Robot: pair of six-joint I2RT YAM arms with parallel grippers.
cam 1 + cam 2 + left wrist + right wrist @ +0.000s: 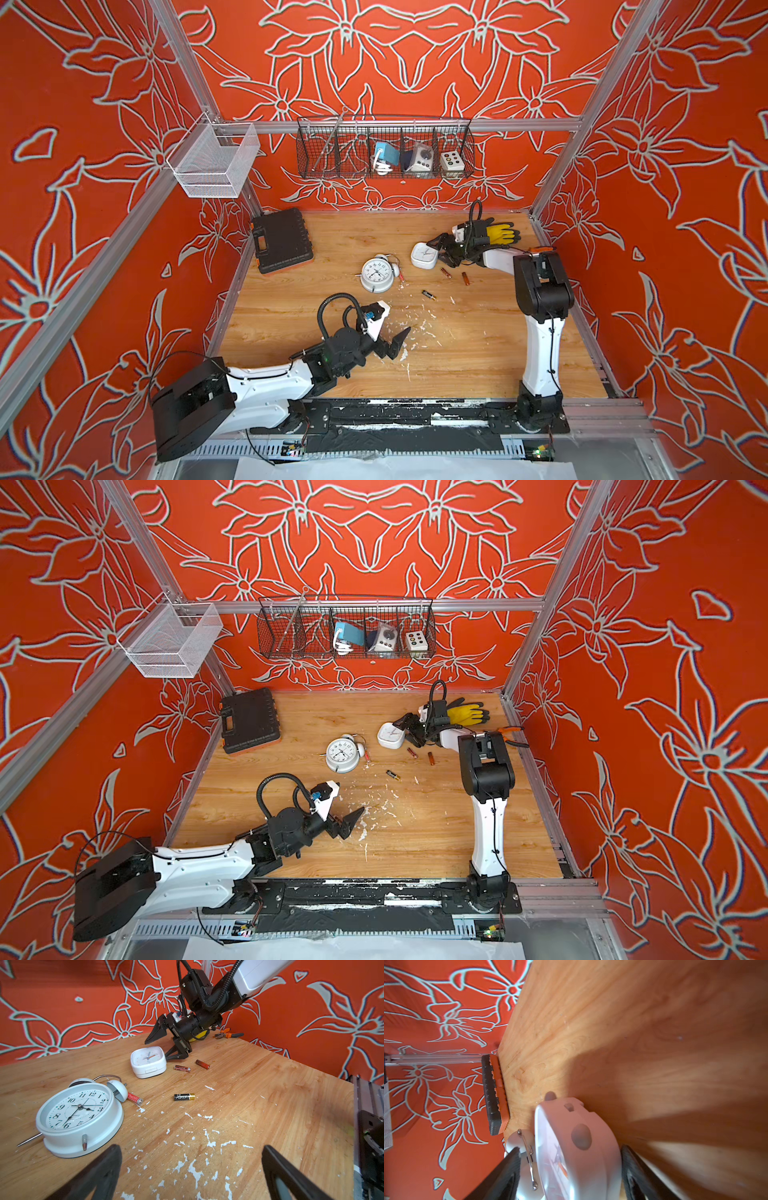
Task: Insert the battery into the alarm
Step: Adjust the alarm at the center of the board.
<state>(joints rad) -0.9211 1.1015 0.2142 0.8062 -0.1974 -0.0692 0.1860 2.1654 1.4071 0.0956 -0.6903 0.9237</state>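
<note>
A square white alarm [424,254] [390,734] [148,1061] lies face up at the back right of the table. My right gripper [437,251] [570,1148] is open, its jaws straddling the alarm's right edge with a gap on one side. A round twin-bell alarm [377,273] [76,1118] lies face up mid-table. A black and gold battery [429,295] [184,1097] lies loose in front of the square alarm. Two red batteries [446,272] [182,1068] lie near the square alarm, and another [135,1098] lies by the round alarm's bell. My left gripper [399,343] [191,1148] hovers open and empty nearer the front.
A black tool case [282,241] sits at the back left. A yellow glove [503,232] and orange pliers [227,1034] lie behind the right arm. A black wire basket [384,176] and a white mesh basket [212,162] hang on the walls. White flecks dot the wood.
</note>
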